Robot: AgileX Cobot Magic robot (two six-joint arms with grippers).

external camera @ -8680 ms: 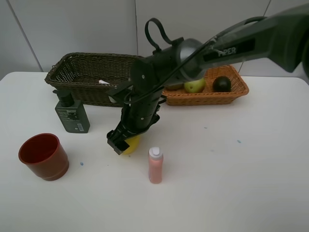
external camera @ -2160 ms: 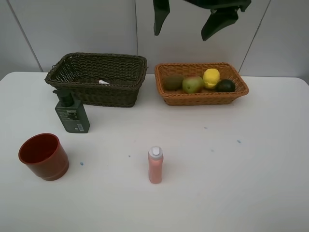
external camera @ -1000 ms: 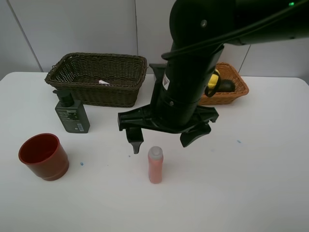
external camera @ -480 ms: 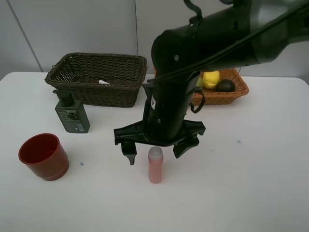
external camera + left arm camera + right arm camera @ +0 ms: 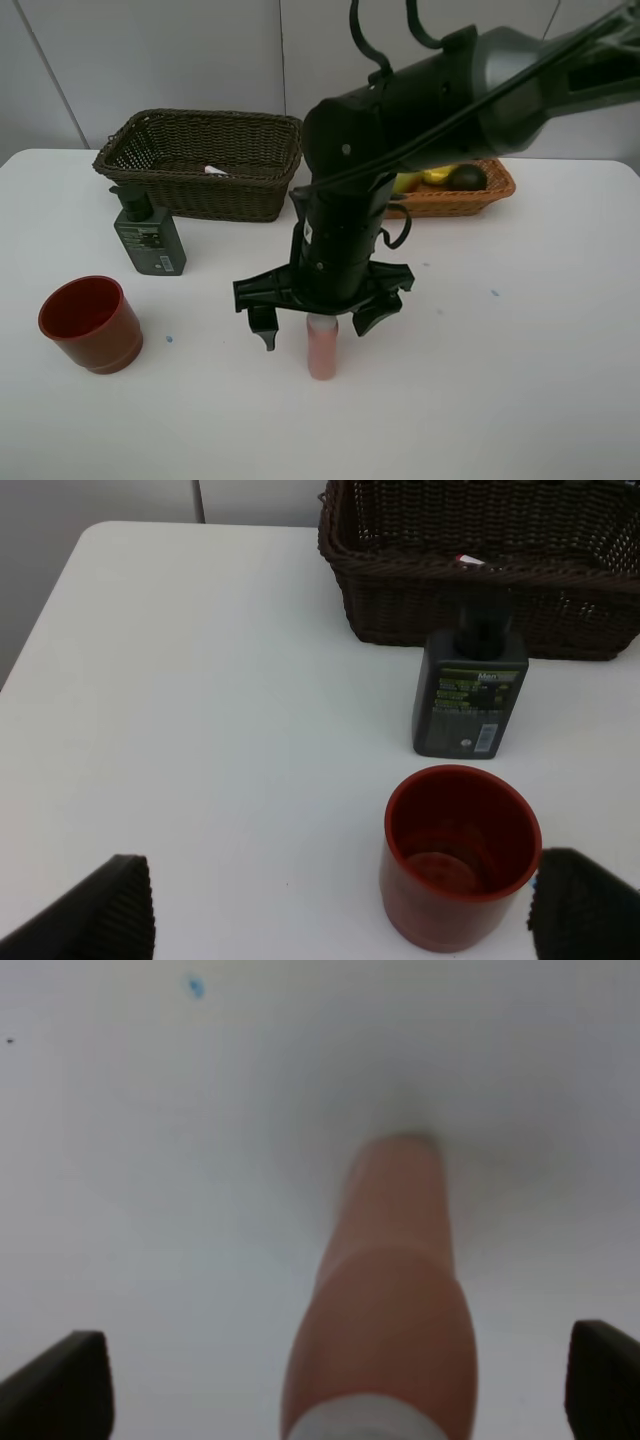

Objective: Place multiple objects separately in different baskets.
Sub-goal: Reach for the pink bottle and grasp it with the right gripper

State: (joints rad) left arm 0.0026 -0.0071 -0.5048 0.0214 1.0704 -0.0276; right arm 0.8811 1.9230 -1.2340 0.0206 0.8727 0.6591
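From the high camera, the right claw [image 5: 316, 327] hangs low over the white table [image 5: 520, 380], its jaws spread wide on either side of the pink bottle [image 5: 322, 355]. The bottle stands upright in the open middle, well apart from both baskets. Neither jaw looks to be touching it. The orange basket [image 5: 478, 202] at the back right holds a lemon [image 5: 408, 182] and a dark round fruit [image 5: 466, 178], partly hidden by the arm. The dark basket [image 5: 200, 200] at the back left holds a white marker [image 5: 213, 170]. A green pump bottle [image 5: 150, 240] stands just in front of it and a red cup [image 5: 90, 325] sits near the left edge. The left wrist view shows the left claw [image 5: 350, 915] open and empty, with the cup below it. The right wrist view shows the bottle's body [image 5: 385, 1300] centred between the two open fingertips. The step in hand seems to be picking up the pink bottle. The next move likely calls for closing squarely on its body without tipping it, then carrying it to the dark basket.
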